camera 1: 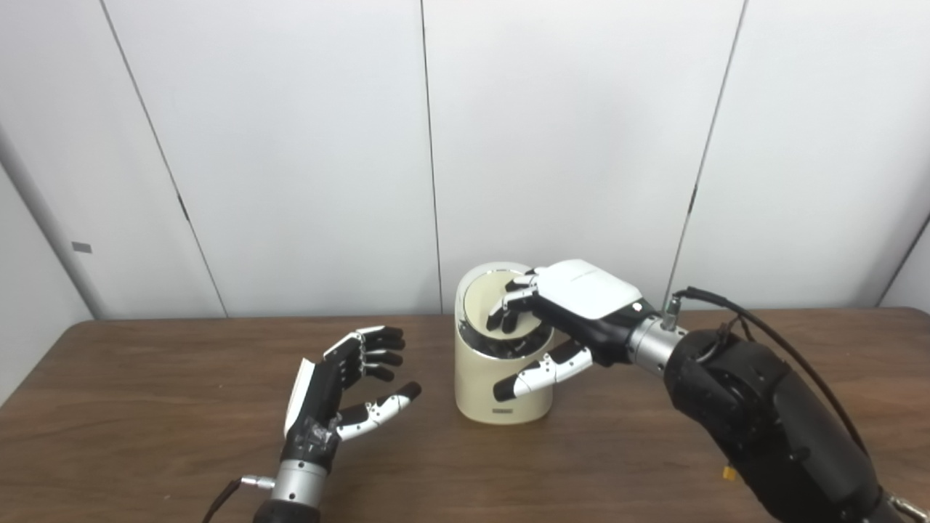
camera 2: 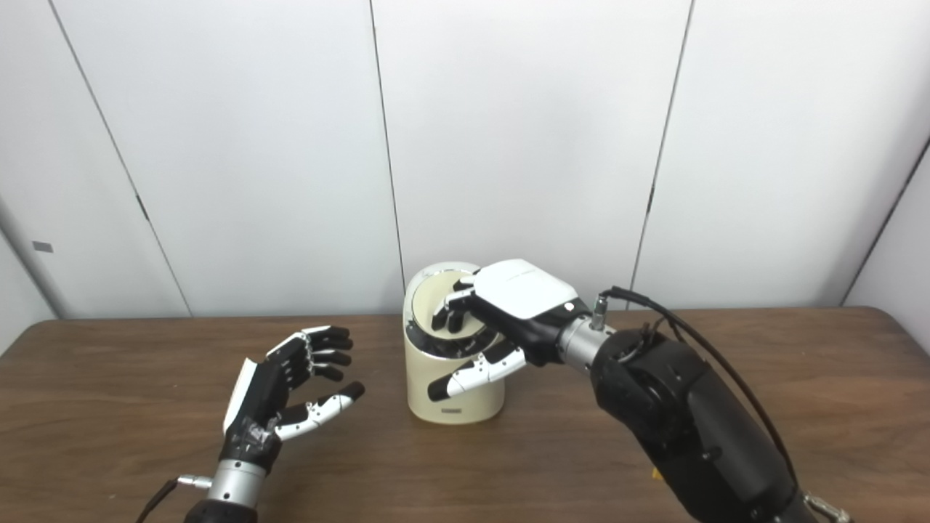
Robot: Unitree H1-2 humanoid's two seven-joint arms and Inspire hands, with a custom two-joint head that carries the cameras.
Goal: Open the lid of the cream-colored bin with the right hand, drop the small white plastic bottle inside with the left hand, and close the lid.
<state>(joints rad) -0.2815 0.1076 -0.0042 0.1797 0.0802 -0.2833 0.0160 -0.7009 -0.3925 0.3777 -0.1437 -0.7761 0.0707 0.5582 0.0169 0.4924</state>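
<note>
The cream-colored bin [camera 1: 479, 385] stands at the middle of the table. Its round chrome-rimmed lid [camera 1: 481, 299] is tilted, its cream face turned toward the front. My right hand [camera 1: 574, 305] reaches over the bin from the right. Its curled fingers [camera 1: 508, 309] rest on the lid, while the thumb [camera 1: 541, 372] sticks out in front of the bin wall without gripping. To the left of the bin, my left hand [camera 1: 341, 385] hovers open and empty, palm toward the bin. No small white bottle shows in either view.
The brown wooden table [camera 1: 145, 407] has its far edge just behind the bin, against white wall panels. My bulky right forearm [camera 1: 763, 414] crosses the table's right side, with a cable looping above it.
</note>
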